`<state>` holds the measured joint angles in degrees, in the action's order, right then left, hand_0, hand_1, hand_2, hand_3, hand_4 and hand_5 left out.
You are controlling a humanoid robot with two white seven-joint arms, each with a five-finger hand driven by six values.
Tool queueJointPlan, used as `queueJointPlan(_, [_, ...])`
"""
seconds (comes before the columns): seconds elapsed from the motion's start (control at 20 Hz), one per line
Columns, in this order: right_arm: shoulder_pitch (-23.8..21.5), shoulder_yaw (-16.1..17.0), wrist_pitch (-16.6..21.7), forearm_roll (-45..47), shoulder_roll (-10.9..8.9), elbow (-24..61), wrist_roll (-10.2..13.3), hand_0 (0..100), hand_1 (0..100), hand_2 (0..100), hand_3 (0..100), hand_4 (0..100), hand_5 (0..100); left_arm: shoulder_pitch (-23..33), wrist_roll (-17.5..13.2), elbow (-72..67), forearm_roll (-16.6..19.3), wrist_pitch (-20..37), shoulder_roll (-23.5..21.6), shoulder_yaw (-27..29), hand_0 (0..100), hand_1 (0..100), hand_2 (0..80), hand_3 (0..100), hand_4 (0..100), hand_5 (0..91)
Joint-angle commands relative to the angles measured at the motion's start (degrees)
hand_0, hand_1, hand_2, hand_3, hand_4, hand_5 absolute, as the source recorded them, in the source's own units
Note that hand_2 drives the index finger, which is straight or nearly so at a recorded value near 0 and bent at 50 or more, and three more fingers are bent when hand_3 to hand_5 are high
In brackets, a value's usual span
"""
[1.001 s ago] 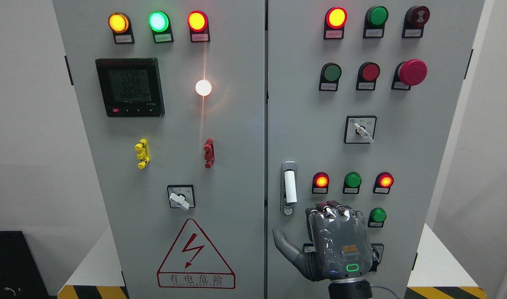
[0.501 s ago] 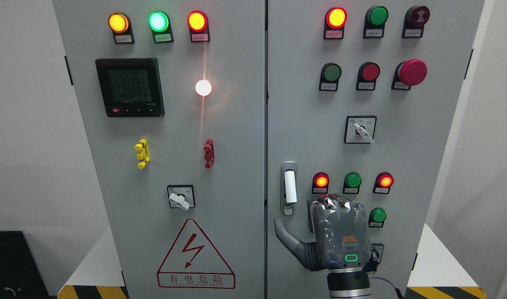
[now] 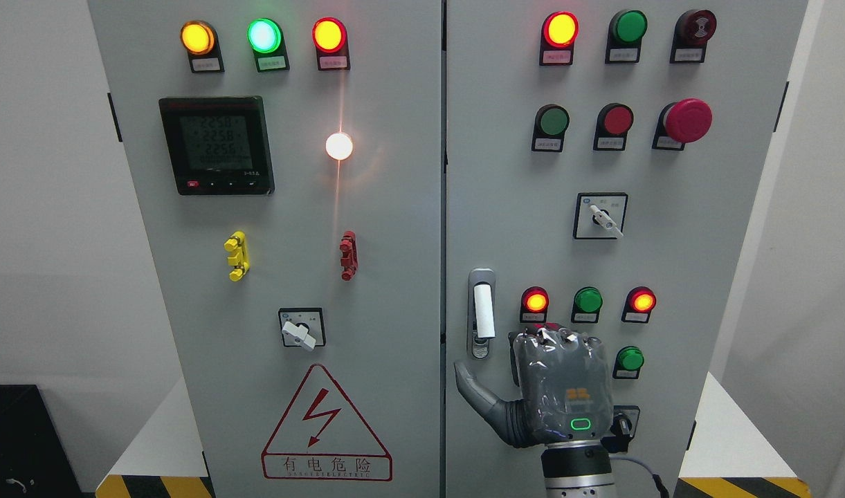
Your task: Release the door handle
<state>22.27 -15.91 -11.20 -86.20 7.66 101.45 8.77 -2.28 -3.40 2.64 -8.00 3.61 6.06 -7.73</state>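
Low on the right cabinet door (image 3: 671, 207), just beside the centre seam, sits the door handle (image 3: 482, 312): a white upright lever in a silvery recessed housing with a keyhole at its foot, swung out from the panel at its lower end. Below and to the right of it, back facing the camera, hangs the right robot hand (image 3: 557, 387), arm entering from the bottom edge right of the middle. Thumb (image 3: 474, 395) spread out to the left under the handle housing, apart from it; fingers (image 3: 550, 339) bent forward at the knuckles toward the panel, clamped on nothing that can be seen, so free of the handle by every visible sign. No left arm in view. Judged as a rigid swing lever of plastic over metal: light, stiff, smooth and probably a little slippery, not fragile, best taken around the white bar's middle or hooked from behind at its lower end. With the handle already clear of the robot hand, the release looks finished or nearly so; only a retreat from the door seems left. Worth minding nearby: the lit red indicator (image 3: 535, 301) and the green button (image 3: 629, 359) near the knuckles, easy to brush.
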Motion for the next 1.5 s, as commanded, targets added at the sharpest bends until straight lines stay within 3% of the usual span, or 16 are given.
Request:
queueJointPlan(0.0, [0.8,-0.1,0.0,0.1,0.16,-1.1,-0.2,17,15,100,100,95,99,0.0,0.0,0.0,0.0,0.0,0.0,0.0,12,56,0.0,0,0,0.0])
queueJointPlan(0.5, [2.0,-0.1,0.0,0.0,0.43,-1.3,-0.4,19,16,100,100,95,99,0.0,0.0,0.0,0.0,0.0,0.0,0.0,12,56,0.0,0,0,0.0])
queueJointPlan(0.65, [2.5,-0.1,0.0,0.0,0.52,-1.4,-1.6,19,16,100,100,95,99,0.0,0.0,0.0,0.0,0.0,0.0,0.0,12,56,0.0,0,0,0.0])
queueJointPlan(1.45, [3.9,0.4,-1.2,0.1,0.52,-3.6,-1.6,22,18,100,100,95,99,0.0,0.0,0.0,0.0,0.0,0.0,0.0,12,56,0.0,0,0,0.0])
